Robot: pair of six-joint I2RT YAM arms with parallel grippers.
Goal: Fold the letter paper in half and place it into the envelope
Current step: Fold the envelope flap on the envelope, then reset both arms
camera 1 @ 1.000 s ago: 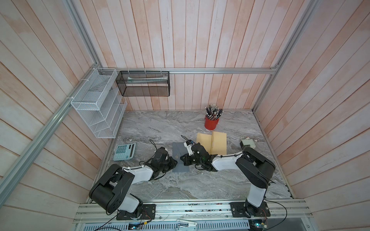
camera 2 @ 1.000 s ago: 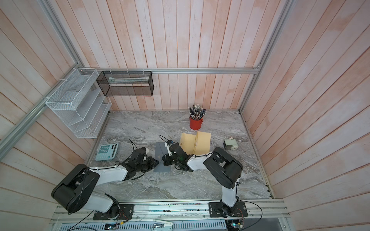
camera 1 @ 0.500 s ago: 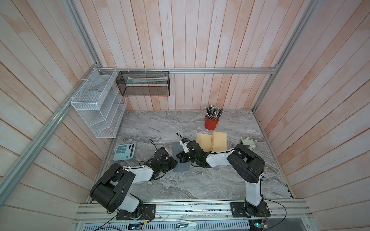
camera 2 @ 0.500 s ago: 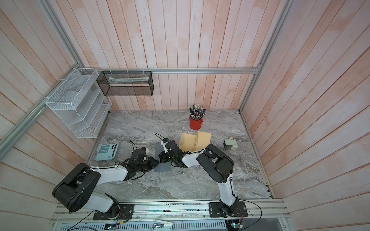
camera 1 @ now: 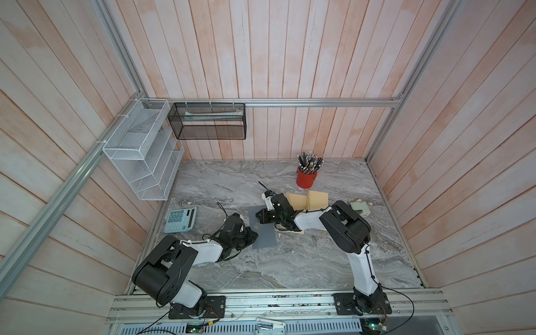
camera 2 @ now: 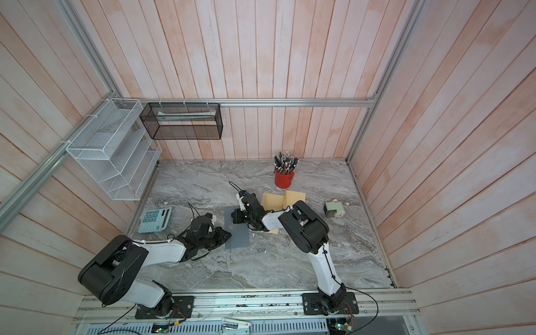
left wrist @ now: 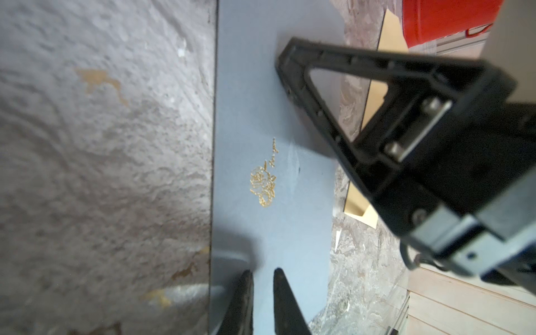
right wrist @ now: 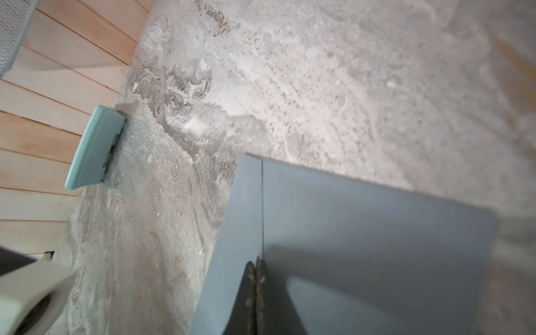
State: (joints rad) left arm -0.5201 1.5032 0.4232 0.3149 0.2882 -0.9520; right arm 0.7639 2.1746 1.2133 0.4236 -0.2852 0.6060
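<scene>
**Paper flat under both sets of fingers, envelope apart behind the right wrist**

The grey-blue letter paper [camera 1: 263, 235] lies flat on the marble table [camera 1: 290, 261], and I have both arms low over it. My right gripper [right wrist: 256, 278] is clenched, its fingers pressed together. Its tips are down at the sheet, right on the thin line where one layer's edge runs across the other. My left gripper [left wrist: 262, 290] sits over the opposite end of the paper, close to its long edge. Its fingers stand a slit apart and I see bare paper through the gap, so it grasps nothing. A small gold emblem [left wrist: 262, 185] printed on the sheet lies between the two sets of fingertips. In both top views the grippers face each other across the paper, apart.

The tan envelope [camera 1: 317, 199] lies behind the right gripper's wrist, partly hidden by that arm, with a strip of marble between it and the paper. A red pen cup [camera 1: 306, 179] stands just past the envelope. A calculator [camera 1: 180, 219] lies off to the left of the left fingers, beside that arm.
</scene>
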